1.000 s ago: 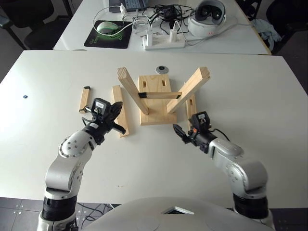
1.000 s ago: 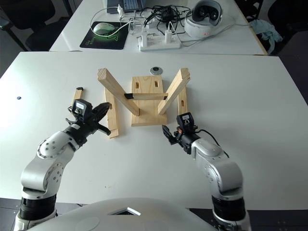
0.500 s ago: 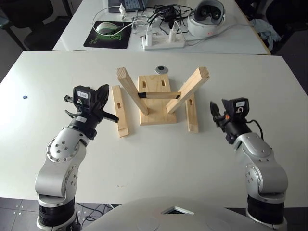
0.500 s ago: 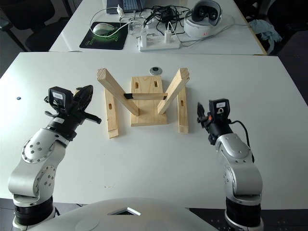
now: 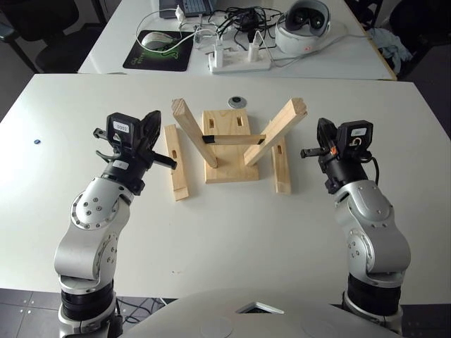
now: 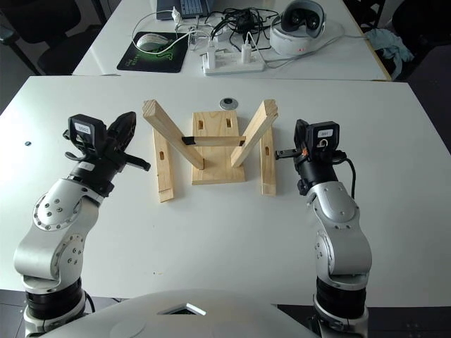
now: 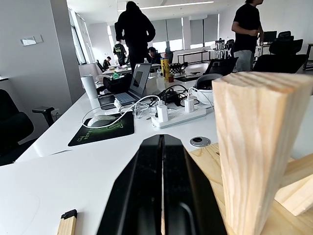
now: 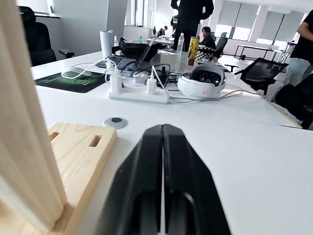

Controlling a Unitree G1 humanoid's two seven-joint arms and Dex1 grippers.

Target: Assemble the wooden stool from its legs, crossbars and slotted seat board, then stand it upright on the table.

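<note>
A half-built stool sits mid-bench: the seat board (image 5: 229, 167) lies flat on the white bench (image 5: 225, 232). Two legs rise from it and lean apart, the left one (image 5: 192, 128) tilting toward the robot's left and the right one (image 5: 280, 129) toward its right. A crossbar (image 5: 236, 139) with a dark end spans the gap between them. The two slots at the board's far edge are open.

Two more legs lie flat on the bench. One (image 5: 175, 163) is just beside the board's left edge. The other (image 5: 282, 169) is along its right edge and partly under the leaning right leg.

The left tool (image 7: 163, 143) hangs above the bench, just left of the flat left leg. Its fingers are pressed together on nothing, and it points toward the stool. A loose crossbar (image 7: 67, 224) with a black tip lies on the bench close to it.

The right tool (image 8: 163, 129) is raised just right of the parts, likewise clenched and empty.

A round grommet (image 5: 238, 102) is set in the bench beyond the board. On the bench behind are a power strip (image 5: 239, 63), a headset (image 5: 303, 24) and a mouse pad (image 5: 158, 53).
</note>
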